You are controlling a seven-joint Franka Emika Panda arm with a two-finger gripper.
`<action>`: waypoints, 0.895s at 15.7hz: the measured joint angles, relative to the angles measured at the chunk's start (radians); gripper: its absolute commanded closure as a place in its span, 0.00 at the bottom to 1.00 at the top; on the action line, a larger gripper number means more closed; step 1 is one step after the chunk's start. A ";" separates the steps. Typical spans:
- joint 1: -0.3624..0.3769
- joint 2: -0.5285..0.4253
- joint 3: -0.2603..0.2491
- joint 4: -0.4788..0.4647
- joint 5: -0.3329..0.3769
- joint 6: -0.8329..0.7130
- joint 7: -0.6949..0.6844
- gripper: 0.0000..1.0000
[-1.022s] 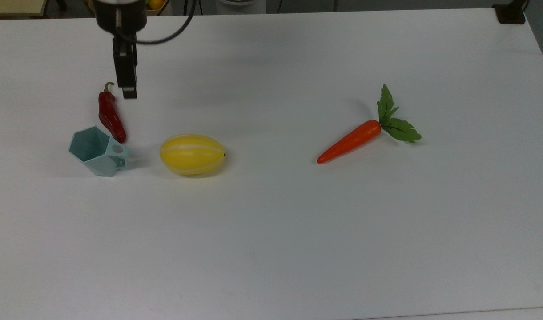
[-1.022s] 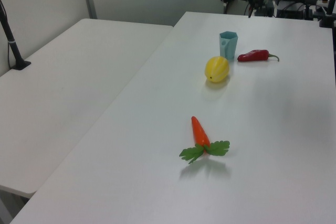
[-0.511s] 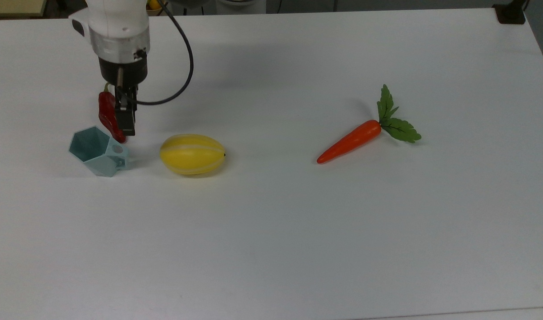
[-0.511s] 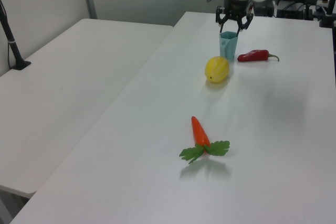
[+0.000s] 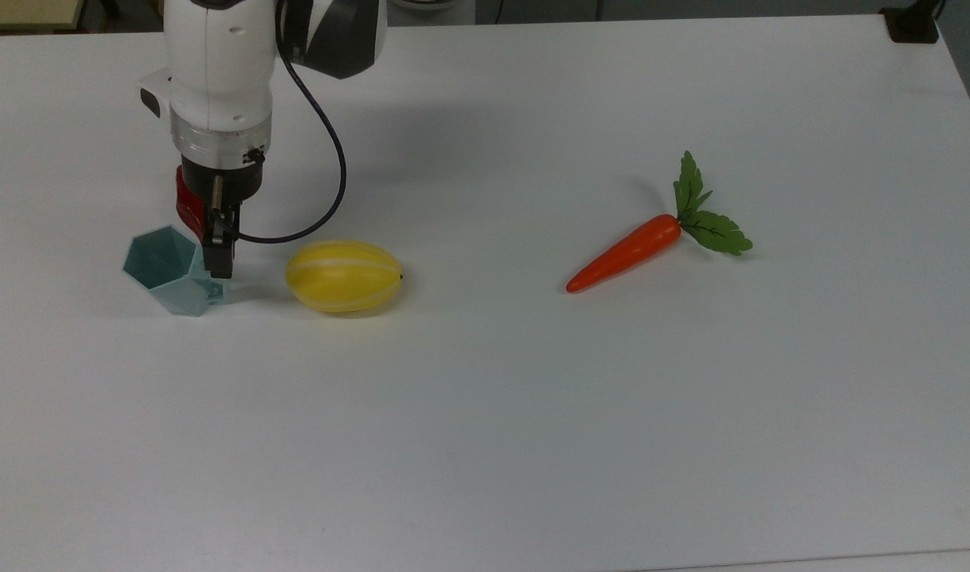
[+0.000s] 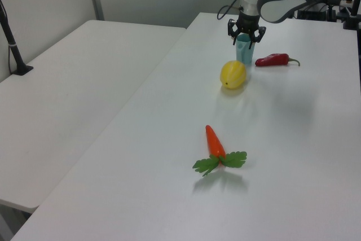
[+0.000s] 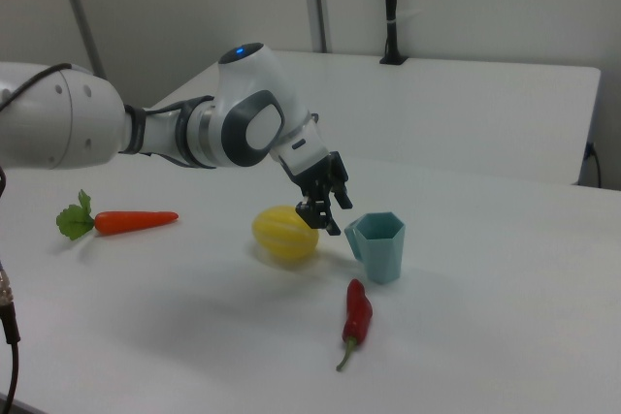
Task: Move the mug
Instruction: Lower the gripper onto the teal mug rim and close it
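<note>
1. Top view: The mug [image 5: 169,270] stands on the white desk [image 5: 532,413], near the top view's left edge. The tool [image 5: 218,266] has come down since a moment ago. Back then it hung over the red pepper [image 5: 186,208]; now its tip is at the mug's handle side, on the rim nearest the yellow melon [image 5: 343,275]. The arm now hides most of the pepper. The mug, the melon and the carrot [image 5: 624,253] lie where they lay before. The melon sits just beside the mug, and the carrot is well apart, toward the top view's right.

2. Left view: The mug [image 6: 245,48] is at the far end of the desk [image 6: 169,139]. The tool [image 6: 246,35] is right above it, and its fingers [image 6: 232,33] are spread apart, one on each side of the mug's top. It holds nothing. It is lower than before and closer to the mug. The pepper [image 6: 274,59] lies beside the mug on the left view's right. The melon [image 6: 233,74] is in front of it.

3. Right view: The mug [image 7: 378,245] stands upright. The tool [image 7: 326,212] hangs open next to its rim, above the melon [image 7: 284,233]. The pepper [image 7: 356,315] lies in front of the mug. The carrot [image 7: 121,221] is far off on the right view's left.
</note>
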State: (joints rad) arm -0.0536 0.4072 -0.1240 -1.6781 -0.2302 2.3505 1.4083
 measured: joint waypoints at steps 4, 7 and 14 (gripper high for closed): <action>-0.008 0.034 0.000 0.000 -0.019 0.044 0.004 0.46; -0.010 0.058 0.000 0.001 -0.031 0.062 0.007 0.66; -0.013 0.065 0.000 0.008 -0.036 0.063 0.008 0.88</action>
State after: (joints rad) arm -0.0662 0.4720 -0.1242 -1.6697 -0.2658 2.4137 1.4165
